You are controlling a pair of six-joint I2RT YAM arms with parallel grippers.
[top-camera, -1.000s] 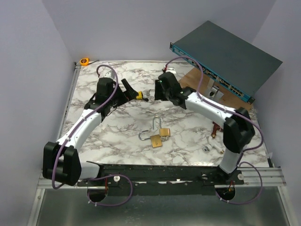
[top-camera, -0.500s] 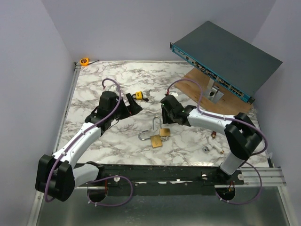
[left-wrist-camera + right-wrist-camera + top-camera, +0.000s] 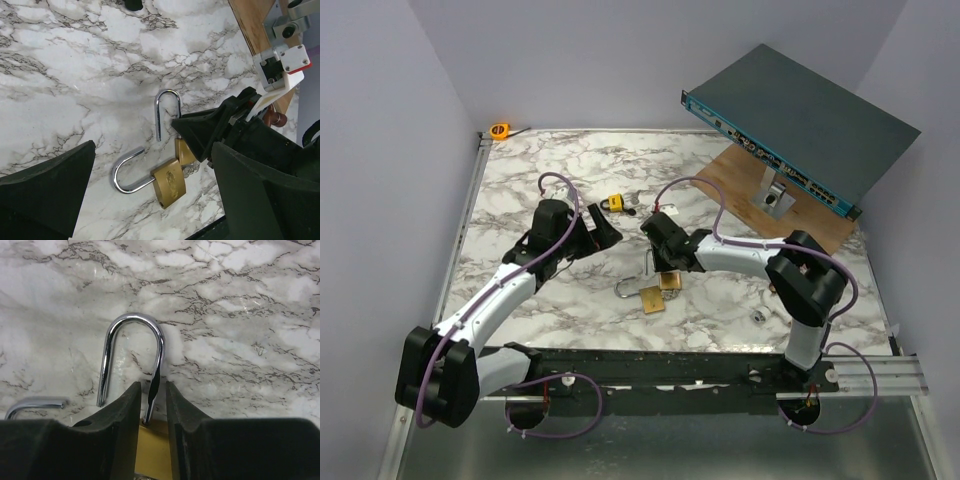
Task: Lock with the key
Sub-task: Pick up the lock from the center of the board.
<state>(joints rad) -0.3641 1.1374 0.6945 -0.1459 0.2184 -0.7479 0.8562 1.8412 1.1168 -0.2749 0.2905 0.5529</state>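
Two brass padlocks lie with shackles open in the middle of the marble table. The nearer one (image 3: 651,299) (image 3: 169,182) lies free. The farther one (image 3: 669,281) (image 3: 184,152) has its shackle (image 3: 132,317) pointing away. My right gripper (image 3: 659,265) (image 3: 152,385) is low over it, narrowly open. Its fingers (image 3: 122,410) straddle one shackle leg just above the brass body (image 3: 150,445), with a thin gap on each side. My left gripper (image 3: 598,236) (image 3: 154,147) is wide open and empty, above the table left of the locks. Something small and silver (image 3: 189,170) lies between the bodies; no key shows clearly.
A small yellow padlock (image 3: 613,204) lies behind the grippers. A blue-grey rack unit (image 3: 800,120) stands on a bracket over a wooden board (image 3: 790,205) at the back right. An orange tape measure (image 3: 499,130) sits in the back left corner. A small metal part (image 3: 758,316) lies front right.
Both grippers have come from the back of the table towards the middle and lower. The right gripper has come down over the farther brass padlock's shackle.
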